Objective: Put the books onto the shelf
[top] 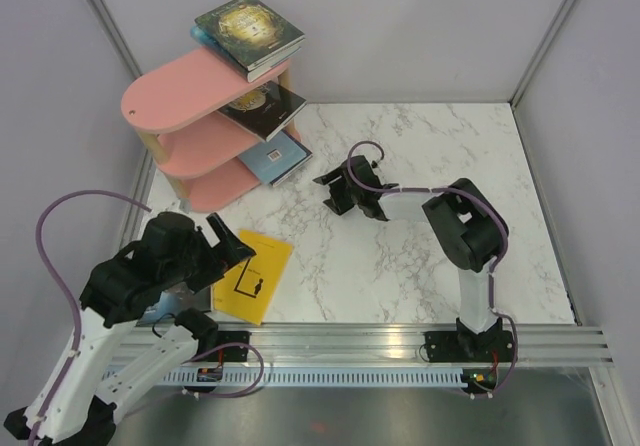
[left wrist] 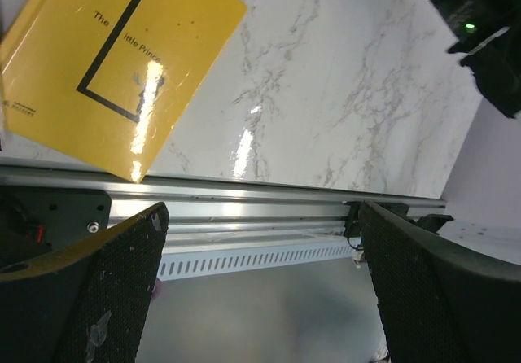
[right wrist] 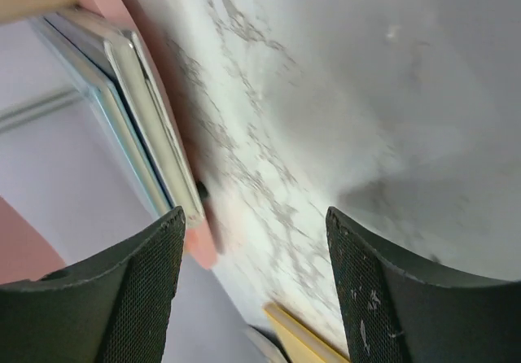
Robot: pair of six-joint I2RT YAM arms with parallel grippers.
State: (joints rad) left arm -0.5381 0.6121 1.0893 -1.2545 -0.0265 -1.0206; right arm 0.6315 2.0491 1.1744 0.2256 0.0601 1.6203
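Left gripper is spread wide and empty, hovering over the near edge of the marble table. The yellow book lies flat just ahead and to one side of it, near corner at the aluminium rail. It's the clearer of the two books we see off the shelf, so we take that pick as the step in hand.

How we'd do it:
- The book is thin and flat, so a top-down pinch probably skates on the glossy cover.
- Go for the corner nearest the rail and get one finger under the edge.
- Keep it level in transit; the cover looks slick.
- Right arm sits to the right of book and shelf, so no need to clear it first.

Right gripper has its jaws apart with nothing between them. It sits low over the marble, near the bottom-tier books.

Pink shelf is at the far left corner, with a top-tier stack and a middle-tier book. Free board shows on each tier's left end.

Unclear:
- We can't tell whether the yellow book's corner overhangs the table edge or just meets the rail.
- Its far corner is cut off in the left wrist view, and glare covers part of the title.
- Right wrist view is blurred, so the bottom-tier book count isn't readable.
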